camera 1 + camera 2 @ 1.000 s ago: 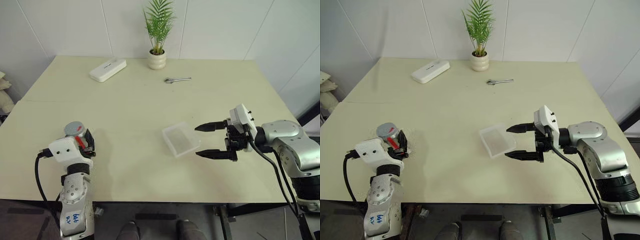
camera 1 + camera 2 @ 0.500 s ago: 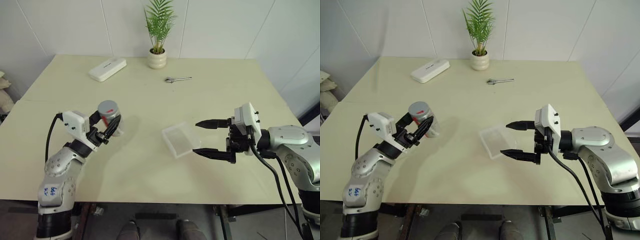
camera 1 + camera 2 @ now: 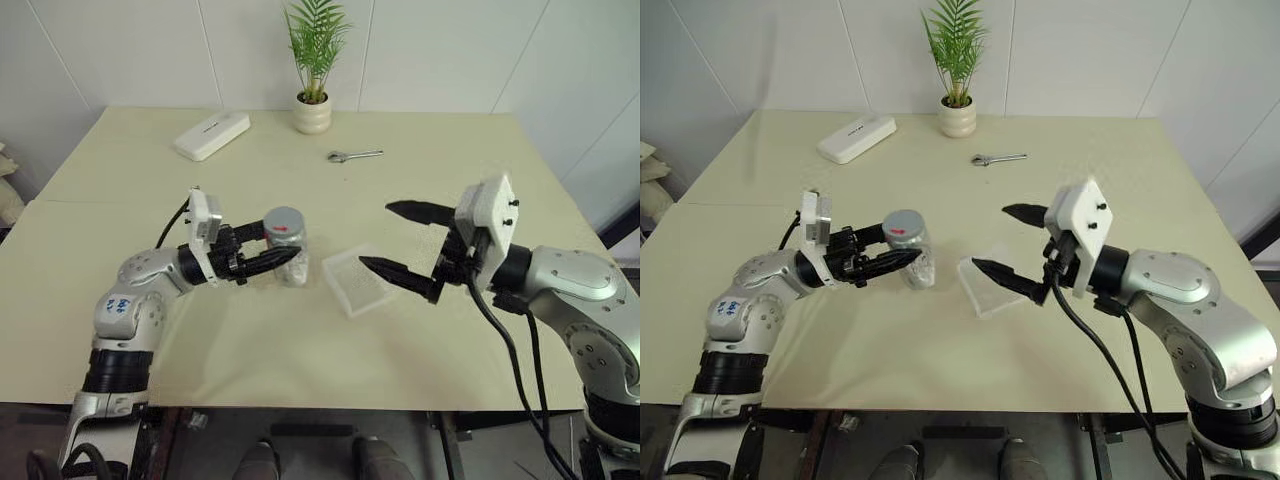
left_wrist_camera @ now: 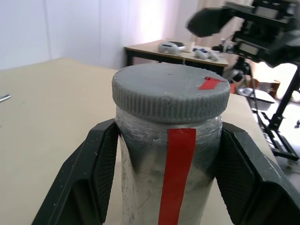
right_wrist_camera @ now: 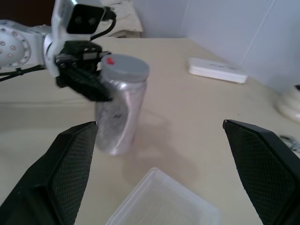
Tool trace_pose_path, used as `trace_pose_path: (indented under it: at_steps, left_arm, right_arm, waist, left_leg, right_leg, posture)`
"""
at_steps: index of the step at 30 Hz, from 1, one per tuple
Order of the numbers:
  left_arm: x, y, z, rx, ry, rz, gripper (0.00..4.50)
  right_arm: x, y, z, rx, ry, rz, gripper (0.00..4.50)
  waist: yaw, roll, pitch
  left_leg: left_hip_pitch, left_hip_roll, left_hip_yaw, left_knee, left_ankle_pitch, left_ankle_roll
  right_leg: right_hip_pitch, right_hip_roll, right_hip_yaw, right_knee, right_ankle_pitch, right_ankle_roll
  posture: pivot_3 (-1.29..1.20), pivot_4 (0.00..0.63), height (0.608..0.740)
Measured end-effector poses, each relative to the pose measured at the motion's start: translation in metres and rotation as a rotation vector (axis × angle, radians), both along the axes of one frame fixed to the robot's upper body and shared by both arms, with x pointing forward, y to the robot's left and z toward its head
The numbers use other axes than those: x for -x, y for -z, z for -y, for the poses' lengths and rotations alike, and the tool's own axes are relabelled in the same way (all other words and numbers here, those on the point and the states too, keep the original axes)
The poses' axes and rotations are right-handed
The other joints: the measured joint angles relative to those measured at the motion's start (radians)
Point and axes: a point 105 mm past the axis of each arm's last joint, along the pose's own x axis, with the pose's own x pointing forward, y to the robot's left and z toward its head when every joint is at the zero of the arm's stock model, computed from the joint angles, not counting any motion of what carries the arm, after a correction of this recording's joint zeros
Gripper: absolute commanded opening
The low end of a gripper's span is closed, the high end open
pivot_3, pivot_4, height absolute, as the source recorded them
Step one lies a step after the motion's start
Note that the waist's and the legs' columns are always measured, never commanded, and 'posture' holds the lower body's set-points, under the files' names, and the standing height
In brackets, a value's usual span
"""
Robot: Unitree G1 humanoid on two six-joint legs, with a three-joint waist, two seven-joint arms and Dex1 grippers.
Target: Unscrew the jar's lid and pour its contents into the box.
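Currently L gripper (image 3: 262, 262) clamps jar (image 3: 289, 250) body upright, beside box (image 3: 358, 281); R gripper (image 3: 400, 240) agape, empty; jar looks light, rigid, slick—take ribbed lid (image 4: 170, 97) by rim w/ 2 fingers.

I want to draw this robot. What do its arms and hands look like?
Both arms are shiny silver with round joints and black cables. The left arm has blue writing on it. The left tool and right tool each have two black pointed fingers and a white boxy block behind.
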Motion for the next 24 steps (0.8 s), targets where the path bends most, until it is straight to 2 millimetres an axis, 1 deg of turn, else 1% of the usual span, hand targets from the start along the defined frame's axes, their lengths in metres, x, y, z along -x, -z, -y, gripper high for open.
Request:
trace_pose_path:
  at_steps: [3, 6, 11, 13, 18, 21, 24]
  left_arm:
    - [0.002, 0.002, 0.006, -0.032, 0.084, 0.003, 2.62]
    - [0.002, 0.001, 0.014, -0.055, 0.150, 0.015, 2.62]
    - [-0.001, -0.004, 0.020, -0.053, 0.201, 0.054, 2.62]
    - [-0.001, -0.004, 0.025, -0.066, 0.229, 0.061, 2.62]
    - [-0.007, -0.004, 0.029, -0.082, 0.240, 0.074, 2.62]
    - [-0.010, -0.006, 0.035, -0.083, 0.254, 0.083, 2.62]
    - [-0.013, -0.007, 0.036, -0.088, 0.249, 0.081, 2.62]
  right_arm:
    - [-0.005, -0.004, -0.010, -0.039, 0.025, -0.018, 4.50]
    - [-0.006, -0.014, -0.024, -0.081, 0.035, -0.012, 4.50]
    - [-0.010, -0.019, -0.037, -0.148, 0.067, -0.054, 4.50]
    - [-0.010, -0.023, -0.045, -0.165, 0.074, -0.063, 4.50]
    - [-0.010, -0.015, -0.056, -0.143, 0.091, -0.112, 4.50]
    - [-0.008, -0.009, -0.067, -0.126, 0.075, -0.141, 4.50]
    - [-0.010, -0.007, -0.069, -0.126, 0.103, -0.151, 4.50]
  waist:
    - [0.000, 0.000, 0.000]
    - [0.001, 0.000, 0.000]
    - [0.001, 0.000, 0.000]
    - [0.000, 0.001, 0.000]
    - [0.000, 0.001, 0.000]
    - [0.000, 0.001, 0.000]
    - [-0.002, 0.001, 0.000]
  left_leg:
    - [0.000, 0.000, 0.000, 0.000, 0.000, 0.000]
    - [0.000, 0.000, -0.001, 0.000, 0.001, 0.000]
    - [-0.001, 0.000, -0.001, 0.000, 0.001, 0.000]
    - [-0.001, 0.000, -0.001, 0.000, 0.001, 0.000]
    - [-0.001, 0.000, -0.002, 0.000, 0.001, 0.001]
    - [-0.001, 0.000, -0.002, 0.000, 0.001, 0.001]
    - [-0.001, 0.000, -0.002, 0.000, 0.002, 0.002]
  right_leg:
    - [0.000, 0.000, 0.000, 0.001, 0.000, 0.000]
    - [0.000, 0.000, 0.000, 0.002, 0.000, 0.000]
    - [-0.001, 0.000, -0.001, 0.002, 0.000, 0.000]
    - [-0.002, 0.000, -0.001, 0.003, 0.000, -0.001]
    - [-0.002, 0.000, -0.001, 0.005, -0.001, -0.001]
    - [-0.002, 0.000, -0.001, 0.005, -0.001, -0.001]
    - [-0.002, 0.000, -0.002, 0.005, -0.001, -0.001]
  posture:
    - [0.00, 0.150, 0.740]
    - [0.00, 0.150, 0.740]
    - [0.00, 0.150, 0.740]
    - [0.00, 0.150, 0.740]
    - [0.00, 0.150, 0.740]
    - [0.00, 0.150, 0.740]
    - [0.00, 0.150, 0.740]
